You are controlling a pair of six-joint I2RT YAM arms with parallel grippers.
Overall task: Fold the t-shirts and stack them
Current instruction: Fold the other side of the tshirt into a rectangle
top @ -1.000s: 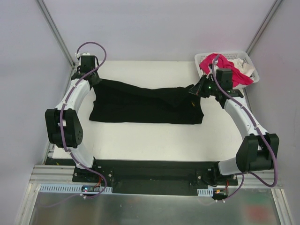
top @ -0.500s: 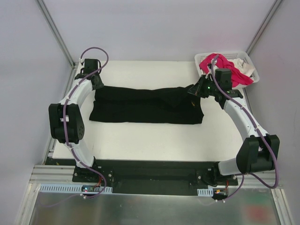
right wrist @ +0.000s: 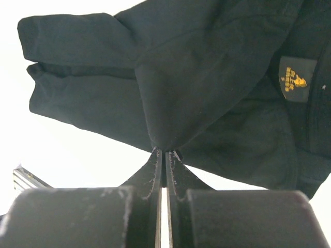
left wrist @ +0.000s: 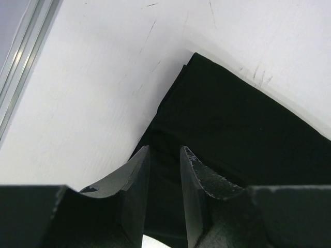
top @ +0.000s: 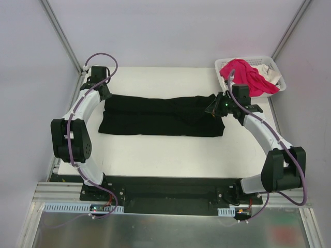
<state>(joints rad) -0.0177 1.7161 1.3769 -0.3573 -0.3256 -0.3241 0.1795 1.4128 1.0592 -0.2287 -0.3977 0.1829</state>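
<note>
1. Top view: left pincer (top: 103, 92) has just released the black t-shirt (top: 160, 116), which lies flat mid-frame on the worktop (top: 155, 150). Count: 1 black t-shirt, plus 1 pink t-shirt (top: 243, 75) and 1 white t-shirt (top: 269, 70) in 1 basket (top: 258, 58), upper right.
2. Left wrist: the pincer is part-open and empty, shirt corner below.
3. Right wrist: right pincer (right wrist: 164, 152) stays clamped on a black fold, so this fold is only half let go.

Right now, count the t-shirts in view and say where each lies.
3: the black t-shirt lies across the table; the pink t-shirt and white t-shirt sit in the basket. Others may hide beneath.
</note>
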